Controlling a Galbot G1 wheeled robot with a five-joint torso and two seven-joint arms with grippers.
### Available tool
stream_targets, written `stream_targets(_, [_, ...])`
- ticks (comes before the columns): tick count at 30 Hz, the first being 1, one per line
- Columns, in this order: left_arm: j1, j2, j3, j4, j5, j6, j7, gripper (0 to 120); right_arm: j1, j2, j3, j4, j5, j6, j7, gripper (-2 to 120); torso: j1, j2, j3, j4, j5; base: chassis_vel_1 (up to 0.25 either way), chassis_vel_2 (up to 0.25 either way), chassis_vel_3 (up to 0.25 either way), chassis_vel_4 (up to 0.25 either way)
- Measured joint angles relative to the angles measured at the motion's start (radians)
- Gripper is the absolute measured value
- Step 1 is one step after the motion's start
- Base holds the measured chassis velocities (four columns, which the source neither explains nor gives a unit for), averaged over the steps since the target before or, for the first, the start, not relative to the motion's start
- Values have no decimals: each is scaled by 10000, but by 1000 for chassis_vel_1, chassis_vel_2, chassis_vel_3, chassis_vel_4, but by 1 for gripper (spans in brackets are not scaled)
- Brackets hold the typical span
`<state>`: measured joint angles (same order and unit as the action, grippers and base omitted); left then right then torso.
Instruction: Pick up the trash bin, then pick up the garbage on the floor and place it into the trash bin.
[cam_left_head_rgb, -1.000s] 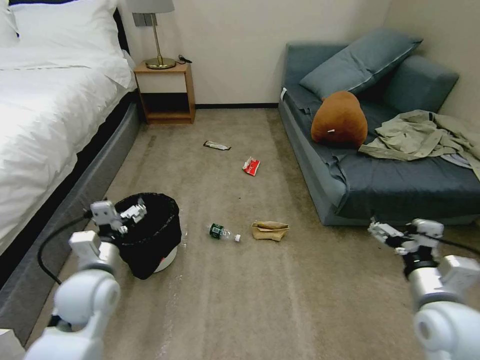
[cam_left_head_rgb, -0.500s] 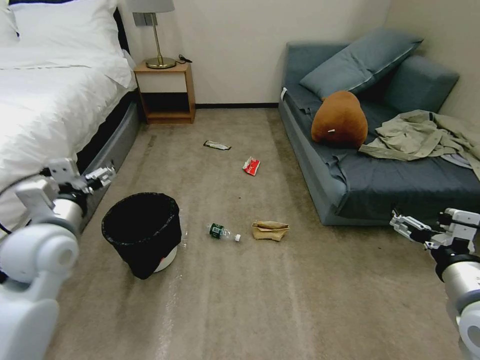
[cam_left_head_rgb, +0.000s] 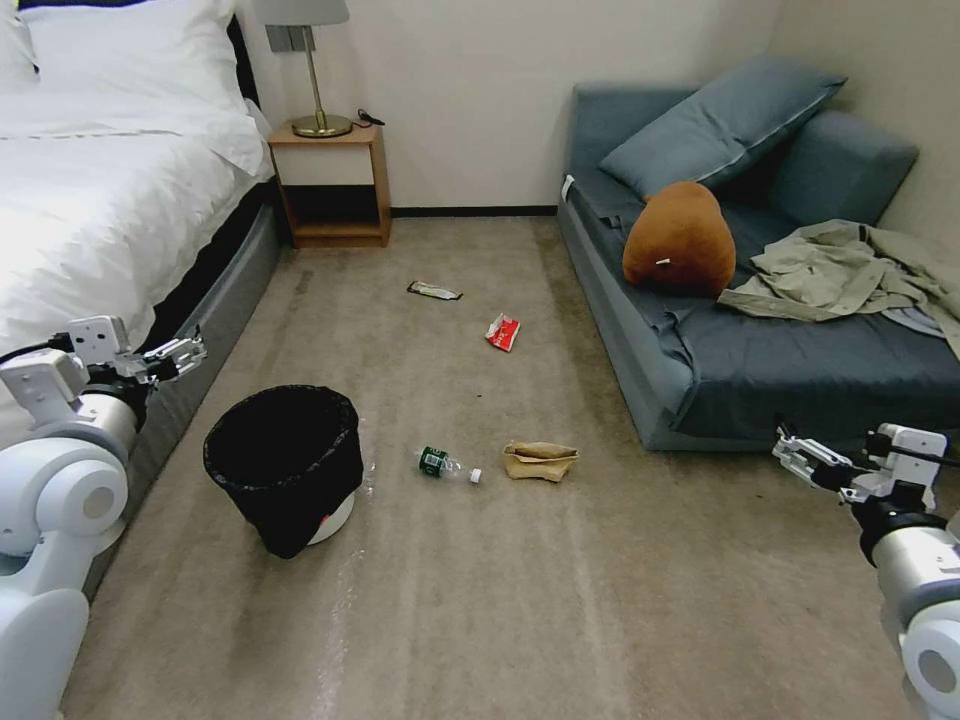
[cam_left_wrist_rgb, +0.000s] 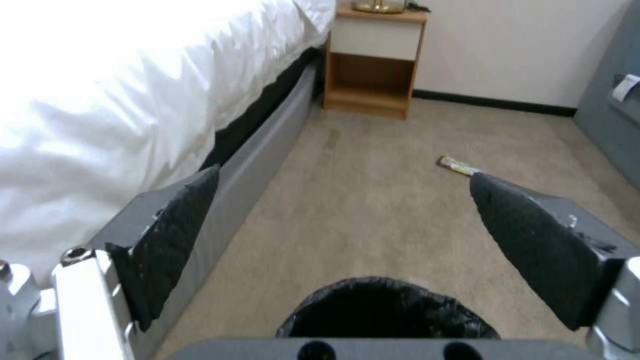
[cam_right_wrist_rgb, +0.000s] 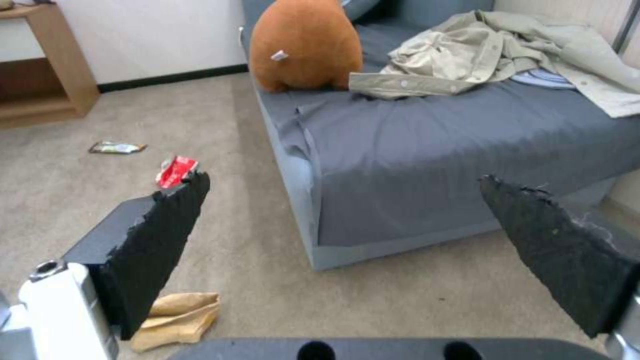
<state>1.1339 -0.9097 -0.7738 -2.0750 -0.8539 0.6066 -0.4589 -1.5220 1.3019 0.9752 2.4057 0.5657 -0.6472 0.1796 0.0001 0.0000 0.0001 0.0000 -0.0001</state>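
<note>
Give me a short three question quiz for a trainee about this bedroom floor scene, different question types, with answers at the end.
1. True or false: the left gripper is holding the trash bin.
2. Multiple choice: which litter piece lies nearest the trash bin? A) the red-white packet B) the clear bottle C) the dark snack wrapper
3. Fill in: the crumpled brown paper lies on the carpet between the bottle and the ____.

Key:
1. False. It is open, beside the bed, apart from the bin.
2. B.
3. Sofa. The right gripper, open, hangs in front of it.
</note>
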Motion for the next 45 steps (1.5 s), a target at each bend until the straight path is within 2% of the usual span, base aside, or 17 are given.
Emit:
stream_targets(4, [-153,167,13,264,-491,261,-146,100,-16,-27,1,-25,-29,32,-17,100,0,0,0,0,0,0,0,0,0])
stream_targets(6, [-338,470,40,586,-832,504,-227,100,-31,-40,1,-60,-91,80,-43,100,0,0,0,-1,1,0,0,0,0])
stream_targets(7, [-338,470,40,586,-832,504,-227,100,-31,-40,1,-60,-91,80,-43,100,0,0,0,-1,1,0,0,0,0])
stream_targets(8, [-566,802,108,969,-1130,681,-289,100,-35,-44,-2,-83,-121,112,-56,100,0,0,0,-1,0,0,0,0,0])
stream_targets(10, [-694,977,159,1178,-1336,775,-343,100,-35,-45,-13,-98,-135,125,-62,100,-1,0,0,0,0,0,0,0,0])
stream_targets(11, [-895,1222,237,1537,-1644,917,-441,100,-33,-45,-50,-119,-163,146,-71,100,0,-1,0,-1,0,0,0,0,0])
stream_targets(12, [-895,1222,237,1537,-1644,917,-441,100,-33,-45,-50,-119,-163,146,-71,100,0,-1,0,-1,0,0,0,0,0])
stream_targets(15, [-1151,1522,324,2273,-1910,1151,-533,100,40,-47,-263,-230,-270,201,-94,100,0,0,0,0,0,0,0,0,0])
stream_targets(20, [-1252,1522,468,2971,-1882,1275,-540,100,89,-46,-488,-327,-422,311,-158,100,-1,0,0,1,1,0,0,0,0])
stream_targets(24, [-1439,1166,785,3748,-1509,1284,-383,100,29,18,-586,-338,-550,429,-227,100,0,0,0,1,-2,0,0,0,0])
stream_targets(28, [-1572,887,1059,4151,-1202,1286,-232,100,-32,54,-586,-330,-592,468,-238,100,0,0,0,0,1,0,0,0,0])
stream_targets(30, [-1815,498,1445,4666,-716,1243,-1,99,-137,86,-544,-285,-652,536,-250,100,0,-1,0,1,-1,0,0,0,0])
stream_targets(34, [-2055,207,1739,5045,-379,1180,143,100,-248,119,-506,-245,-709,582,-268,100,0,0,0,-1,1,0,0,0,0])
stream_targets(35, [-2236,50,1950,5269,-239,1154,212,100,-306,140,-500,-238,-754,615,-285,100,0,-1,0,-1,0,0,0,0,0])
stream_targets(40, [-2543,-178,2271,5593,-29,1133,290,99,-333,180,-495,-245,-823,667,-317,100,0,0,-1,-1,2,0,0,0,0])
stream_targets(42, [-2891,-468,2593,5989,255,1108,359,100,-326,229,-508,-298,-881,719,-340,100,0,-1,-1,-2,2,0,0,0,0])
stream_targets(45, [-3040,-631,2707,6218,467,1098,406,100,-325,251,-518,-338,-911,744,-355,100,0,-1,-1,-2,3,0,0,0,0])
